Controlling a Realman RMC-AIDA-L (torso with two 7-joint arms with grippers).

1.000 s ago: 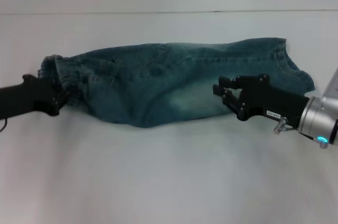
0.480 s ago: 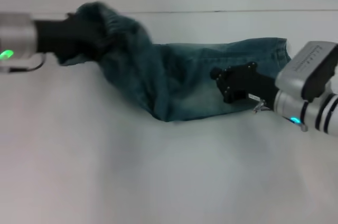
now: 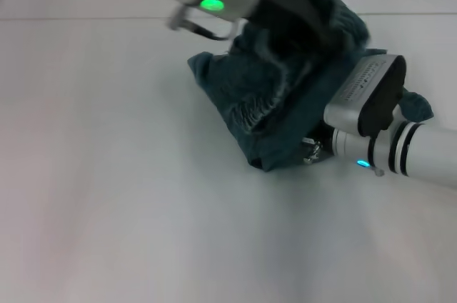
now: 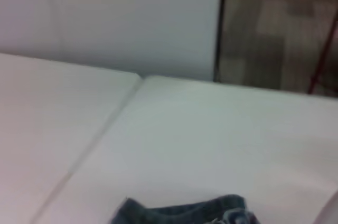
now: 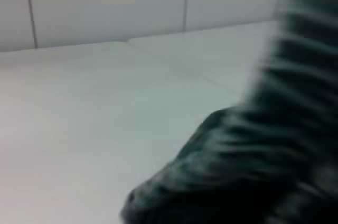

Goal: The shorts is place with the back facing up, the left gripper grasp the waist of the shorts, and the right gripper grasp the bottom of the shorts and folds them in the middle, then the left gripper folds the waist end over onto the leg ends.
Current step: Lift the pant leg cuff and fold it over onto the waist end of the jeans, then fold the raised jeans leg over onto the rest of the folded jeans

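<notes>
The shorts (image 3: 285, 113) lie bunched in a raised heap on the white tabletop (image 3: 128, 210), toward its far right part, with the near point of the heap resting on the surface and the upper folds lifted off it. The left gripper (image 3: 300, 17) reaches in from the far left corner across the far edge and is buried in the top of the heap; it holds the waist (image 3: 260, 106), whose ruched band shows as a pale gathered ridge hanging below it, and the jaws appear closed on that fabric, though the fingers themselves are blurred. A green light (image 3: 209, 5) shows on the left wrist. The right gripper (image 3: 310, 149) comes in from the right edge, low over the tabletop, at the near right side of the heap; its fingers are hidden by denim and by the silver wrist housing (image 3: 371, 96), so the jaw state cannot be determined. A blue light (image 3: 363, 164) shows on the right wrist. In the left wrist view, only a small dark fold of denim (image 4: 185, 212) shows. The right wrist view shows blurred denim (image 5: 253, 145) filling one side, directly against the camera
</notes>
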